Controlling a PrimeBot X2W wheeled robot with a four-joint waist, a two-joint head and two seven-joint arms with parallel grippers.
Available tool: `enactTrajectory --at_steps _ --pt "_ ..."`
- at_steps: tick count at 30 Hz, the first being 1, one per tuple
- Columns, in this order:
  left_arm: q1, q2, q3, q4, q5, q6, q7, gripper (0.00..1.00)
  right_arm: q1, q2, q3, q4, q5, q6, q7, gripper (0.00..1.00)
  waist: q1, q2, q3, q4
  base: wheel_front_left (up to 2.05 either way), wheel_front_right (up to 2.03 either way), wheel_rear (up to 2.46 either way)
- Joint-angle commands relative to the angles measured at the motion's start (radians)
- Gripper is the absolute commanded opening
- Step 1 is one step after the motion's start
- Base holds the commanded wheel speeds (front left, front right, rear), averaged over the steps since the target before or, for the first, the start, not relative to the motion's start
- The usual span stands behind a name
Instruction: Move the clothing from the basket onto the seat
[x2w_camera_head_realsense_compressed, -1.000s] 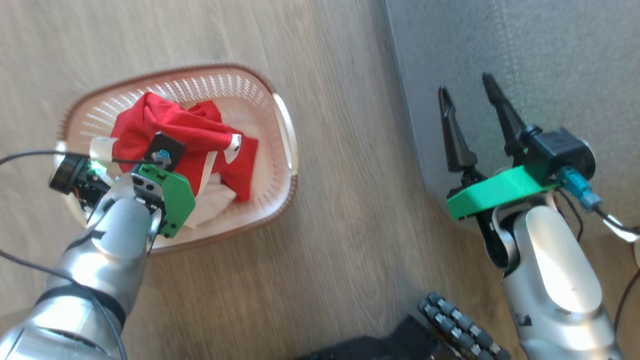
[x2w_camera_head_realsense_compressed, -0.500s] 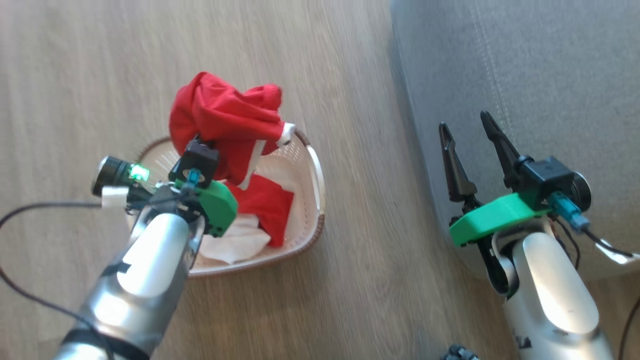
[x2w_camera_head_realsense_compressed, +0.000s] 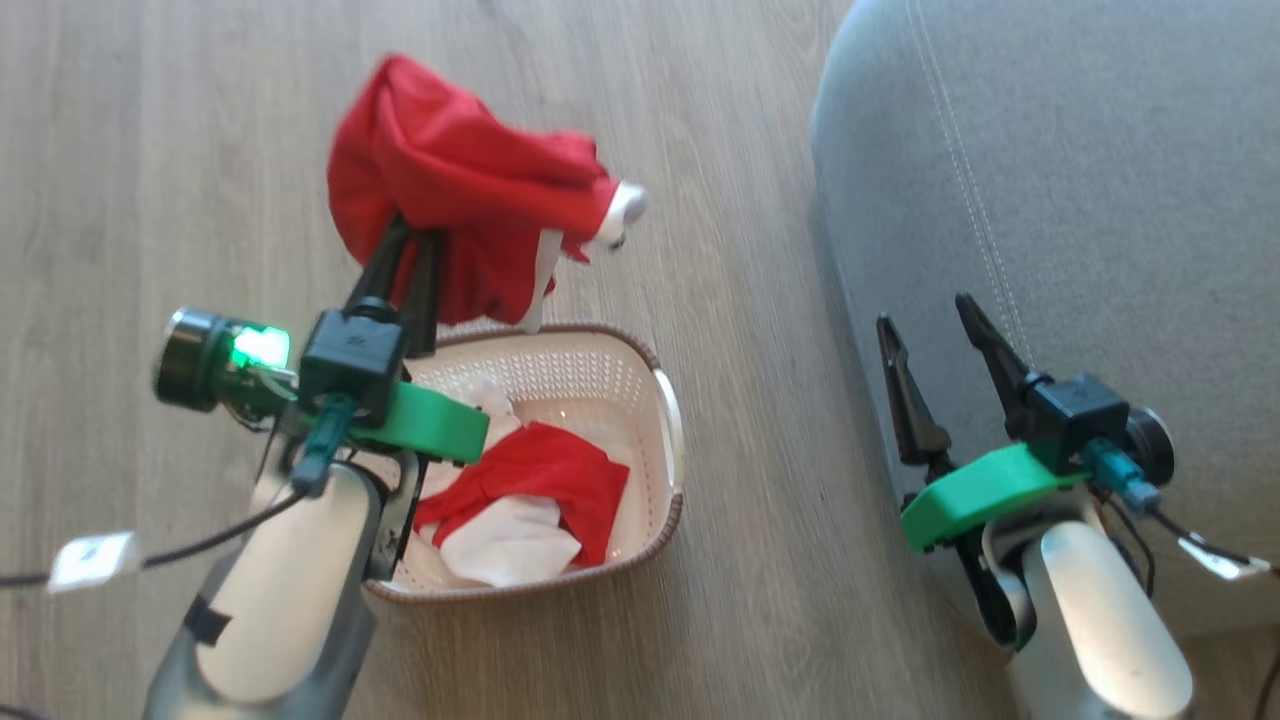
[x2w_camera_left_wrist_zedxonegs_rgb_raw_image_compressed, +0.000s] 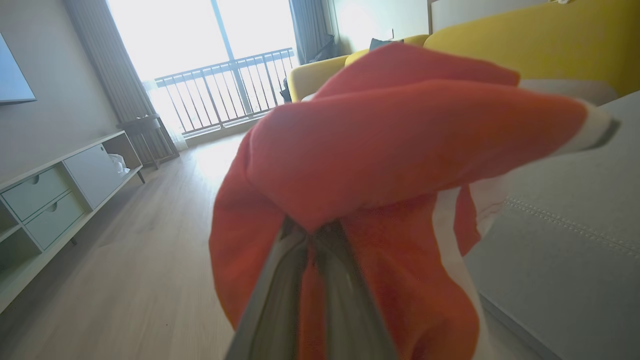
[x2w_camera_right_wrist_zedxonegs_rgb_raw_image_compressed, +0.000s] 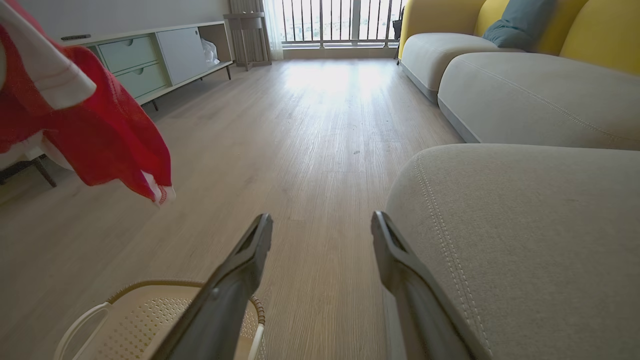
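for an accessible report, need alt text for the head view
The left gripper, shut on a red garment with white trim, holds it up clear of a cream basket with more red and white clothing inside, on a wooden floor. The open right gripper hovers at the edge of a grey seat on the right.
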Motion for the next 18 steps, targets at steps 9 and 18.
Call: enactTrajectory --at_steps 9,18 --pt "0.002 -0.036 0.103 -0.341 0.033 -0.034 -0.009 0.0 0.066 -0.002 0.003 -0.032 -0.02 0.007 -0.001 1.0 0.0001 -0.0001 -0.101 0.044 0.0 0.0 0.0" --pt "0.021 -0.063 0.071 -0.435 0.038 -0.096 -0.009 0.0 0.106 -0.002 0.014 -0.056 -0.015 0.007 -0.001 1.0 0.0001 -0.0001 -0.137 0.056 0.0 0.0 0.0"
